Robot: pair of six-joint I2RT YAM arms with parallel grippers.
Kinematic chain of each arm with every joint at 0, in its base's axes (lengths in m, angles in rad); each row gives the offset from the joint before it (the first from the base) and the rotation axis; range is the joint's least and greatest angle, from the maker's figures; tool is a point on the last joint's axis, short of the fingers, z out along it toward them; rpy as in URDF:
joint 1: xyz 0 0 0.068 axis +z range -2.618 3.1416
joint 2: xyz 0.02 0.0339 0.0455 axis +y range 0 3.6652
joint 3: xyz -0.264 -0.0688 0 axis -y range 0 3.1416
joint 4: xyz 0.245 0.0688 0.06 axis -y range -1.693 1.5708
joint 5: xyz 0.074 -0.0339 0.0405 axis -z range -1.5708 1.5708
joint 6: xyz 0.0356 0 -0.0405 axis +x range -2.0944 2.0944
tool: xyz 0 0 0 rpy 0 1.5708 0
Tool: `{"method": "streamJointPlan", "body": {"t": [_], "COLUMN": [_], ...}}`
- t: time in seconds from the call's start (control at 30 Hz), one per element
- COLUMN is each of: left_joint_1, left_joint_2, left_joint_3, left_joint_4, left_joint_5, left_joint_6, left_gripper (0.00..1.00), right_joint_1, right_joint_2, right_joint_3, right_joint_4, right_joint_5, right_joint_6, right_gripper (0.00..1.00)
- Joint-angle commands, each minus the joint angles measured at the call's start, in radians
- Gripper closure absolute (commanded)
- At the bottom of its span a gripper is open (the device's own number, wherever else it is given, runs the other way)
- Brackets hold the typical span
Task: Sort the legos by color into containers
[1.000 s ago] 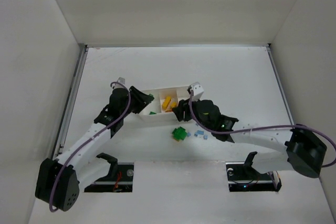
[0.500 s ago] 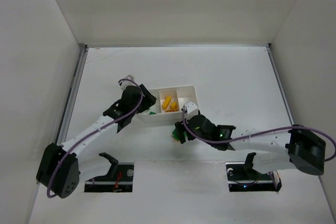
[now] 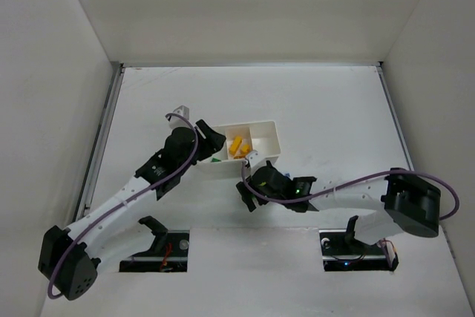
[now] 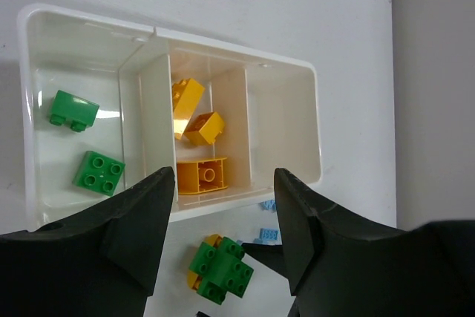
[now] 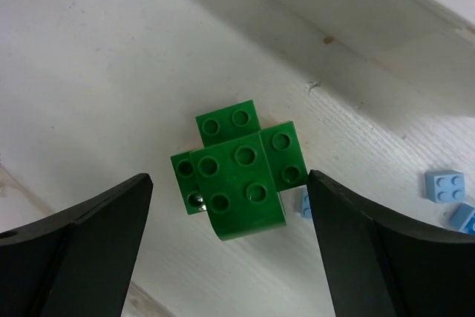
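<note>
The white tray (image 4: 315, 109) has three containers. Its left one holds two green legos (image 4: 99, 173), the middle one holds yellow-orange legos (image 4: 202, 175), and the right one is bare. My left gripper (image 4: 223, 183) hovers open over the tray's near wall (image 3: 276, 139), holding nothing. On the table just in front lies a clump of green legos (image 5: 241, 176) with a yellow piece (image 4: 194, 278) under it. My right gripper (image 5: 228, 180) is open wide, one finger on each side of the clump without touching it. Tiny light-blue legos (image 5: 445, 185) lie beside it.
White walls enclose the table on the left, right and back. Both arms reach in from the near edge and meet close together at the tray, the left gripper (image 3: 210, 141) above the right gripper (image 3: 247, 194).
My right gripper has come off the tray toward the near edge, down over the green clump, and opened wide. My left gripper has risen a little over the tray's left end and opened.
</note>
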Motion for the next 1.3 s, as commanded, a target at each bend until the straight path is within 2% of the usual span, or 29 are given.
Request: {"method": "streamJointPlan", "body": {"t": [0.0, 0.17, 0.3, 0.53, 0.63, 0.7, 0.77, 0.9, 1.07, 1.13, 1.27], "left_joint_1": [-0.003, -0.004, 0.002, 0.010, 0.011, 0.003, -0.007, -0.021, -0.024, -0.023, -0.026], "left_joint_2": [-0.034, -0.065, -0.086, -0.101, -0.105, -0.108, -0.105, -0.094, -0.106, -0.108, -0.108], "left_joint_3": [-0.006, -0.014, -0.020, -0.046, -0.047, -0.047, -0.047, -0.058, -0.066, -0.066, -0.060], "left_joint_4": [-0.033, -0.051, -0.073, -0.102, -0.099, -0.094, -0.090, -0.090, -0.088, -0.088, -0.097], "left_joint_5": [-0.023, -0.018, -0.007, 0.011, 0.019, 0.028, 0.037, 0.043, 0.043, 0.043, 0.046], "left_joint_6": [-0.011, -0.011, -0.009, -0.003, -0.005, -0.006, -0.008, -0.011, -0.015, -0.015, -0.011], "left_gripper": [0.47, 0.48, 0.48, 0.49, 0.49, 0.49, 0.49, 0.50, 0.50, 0.50, 0.50], "right_joint_1": [0.011, 0.011, 0.011, 0.011, 0.011, 0.011, 0.011, 0.006, 0.006, 0.006, 0.003], "right_joint_2": [0.023, 0.054, 0.077, 0.085, 0.079, 0.065, 0.053, 0.065, 0.088, 0.089, 0.088], "right_joint_3": [0.065, 0.088, 0.099, 0.110, 0.111, 0.113, 0.113, 0.111, 0.119, 0.122, 0.125], "right_joint_4": [-0.024, -0.040, -0.057, -0.084, -0.080, -0.075, -0.058, -0.049, -0.046, -0.046, -0.043], "right_joint_5": [-0.010, -0.009, -0.004, 0.001, 0.005, 0.011, 0.004, -0.003, -0.003, 0.001, 0.004], "right_joint_6": [-0.019, -0.020, -0.022, -0.023, -0.025, -0.025, -0.025, -0.035, -0.037, -0.037, -0.040], "right_gripper": [0.08, 0.11, 0.22, 0.21, 0.29, 0.31, 0.30, 0.16, 0.15, 0.18, 0.32]}}
